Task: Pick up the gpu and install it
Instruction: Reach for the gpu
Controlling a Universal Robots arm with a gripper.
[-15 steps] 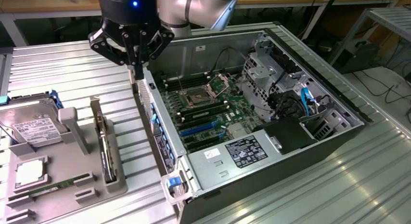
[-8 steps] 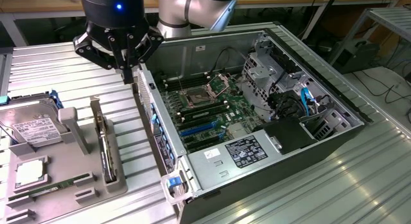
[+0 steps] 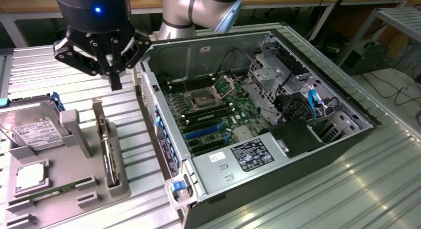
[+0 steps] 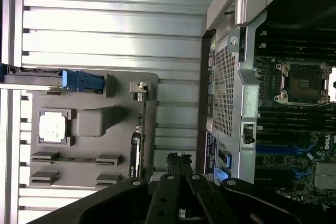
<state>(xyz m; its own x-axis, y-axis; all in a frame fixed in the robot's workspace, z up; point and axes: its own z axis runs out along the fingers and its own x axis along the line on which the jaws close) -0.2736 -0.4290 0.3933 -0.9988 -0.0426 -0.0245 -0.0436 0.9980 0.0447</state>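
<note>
Claw [image 3: 116, 84] [image 4: 178, 160]: fingers pressed together, nothing between them, hanging in free air with the tips pointing down.

Gpu [image 3: 107, 150] [image 4: 137, 149]: the nearest item, below the claw and a little to the side away from the computer case. It stands on its long edge in a slot of the grey holder tray [image 3: 79, 165] [image 4: 94, 145]. No contact between card and claw.

Farther from the claw on the same tray: hard drive [image 3: 31, 132] upright in its cradle, processor chip [image 3: 29, 176] [image 4: 52, 128] lying flat, RAM stick [image 3: 47, 193] lying flat.

On the claw's other side: computer case [image 3: 197, 177] [image 4: 237, 93] lying on its side, panel off, motherboard [image 3: 214, 118] [image 4: 294, 129] exposed.

All items rest on the ribbed metal table [image 3: 368, 179] [image 4: 115, 30].
</note>
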